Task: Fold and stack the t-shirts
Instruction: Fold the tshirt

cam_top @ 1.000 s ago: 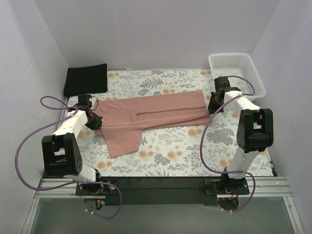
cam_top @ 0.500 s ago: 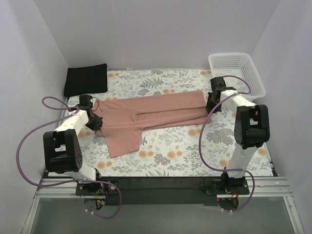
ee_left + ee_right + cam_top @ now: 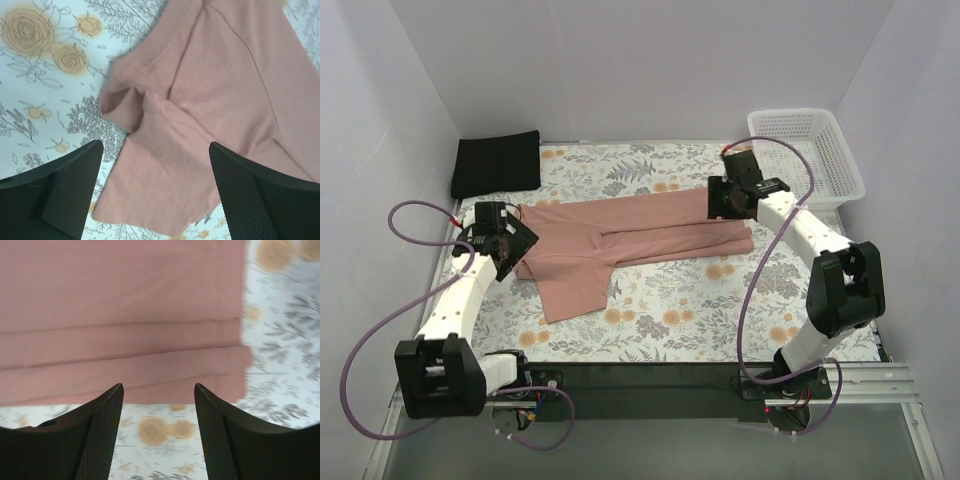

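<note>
Left gripper point(image 3: 505, 245) and right gripper point(image 3: 730, 198) stand released over opposite ends of the pink t-shirt point(image 3: 640, 235). Left wrist: a bunched edge lies directly below. Right wrist: layered hem below, apparently flat. Pinching one layer alone would undo the fold.

The top camera sits high behind the arm bases and looks down and forward over the whole floral table cloth point(image 3: 670, 310). The left wrist camera looks down past the left gripper point(image 3: 155, 146), close over the pink t-shirt point(image 3: 220, 85) at its left end. The right wrist camera looks past the right gripper point(image 3: 158, 387), close over the shirt's folded right end. All three views share that shirt.
</note>
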